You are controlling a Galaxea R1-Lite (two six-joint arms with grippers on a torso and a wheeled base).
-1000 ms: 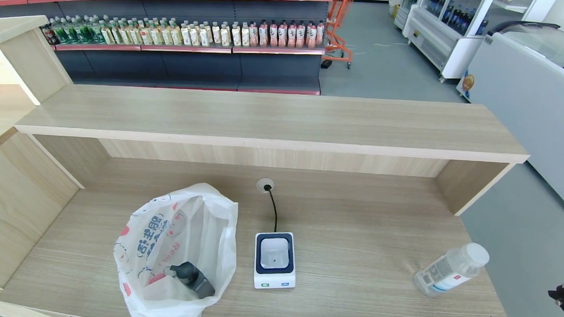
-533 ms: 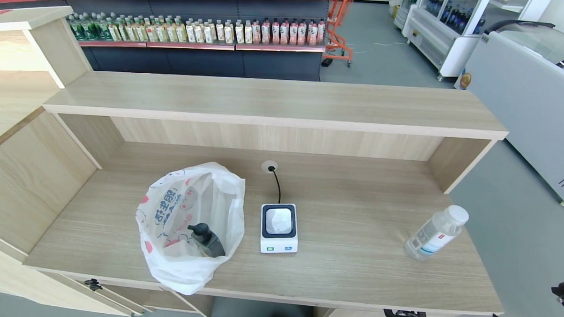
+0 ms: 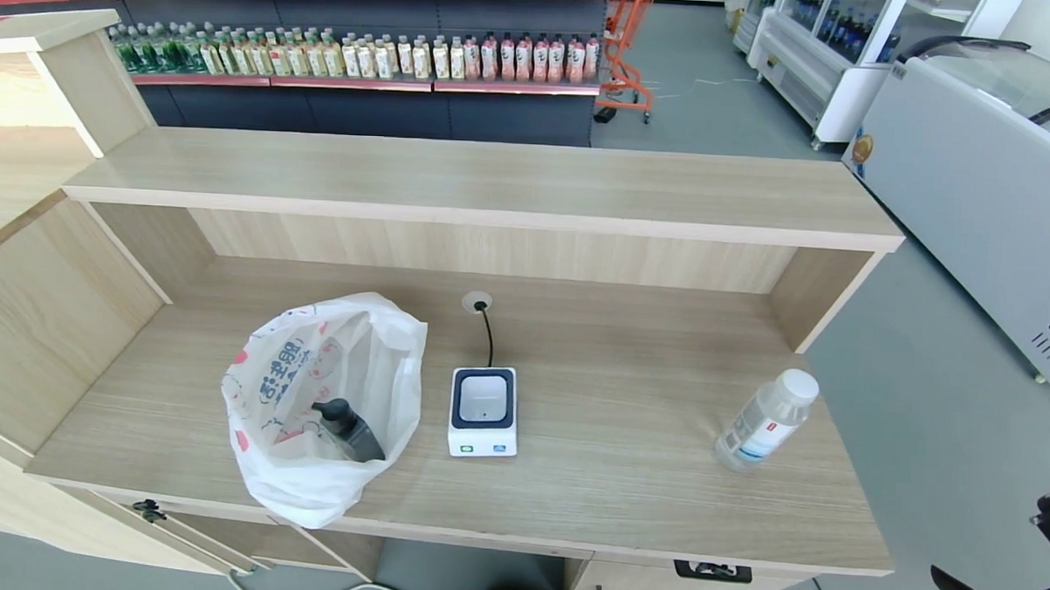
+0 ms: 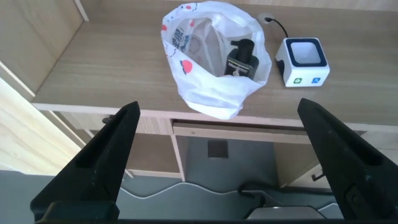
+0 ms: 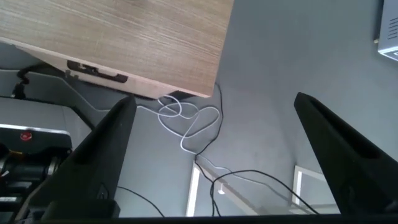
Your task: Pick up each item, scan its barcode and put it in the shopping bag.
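**Setting up the next pick, both arms empty**

L gripper (image 4: 219, 107) is hanging off the counter's (image 3: 624, 473) near edge, facing the shopping bag (image 3: 269, 382), w/ fingers spread wide and nothing btwn them. That bag is sitting open on the counter's left part. A dark pump bottle (image 3: 350, 430) is already leaning inside it, pump head up. Just beside the bag on its right, the scanner (image 3: 483, 409) is lying w/ its window facing up.

Well apart at the right end, the clear bottle (image 3: 763, 421) is waiting near the edge, touching nothing. It's looking upright to me, w/ long axis approx vertical, white cap on top and label twd the robot's side, tho I can't be sure from above.

R gripper (image 5: 214, 106) is hanging off the counter's near right corner, fingers also spread, holding nothing.

Step in hand, prob.: going for the clear bottle. Next move is calling for the R arm moving in over the counter and down, closing across the bottle's body, then turning the label twd the scanner window.
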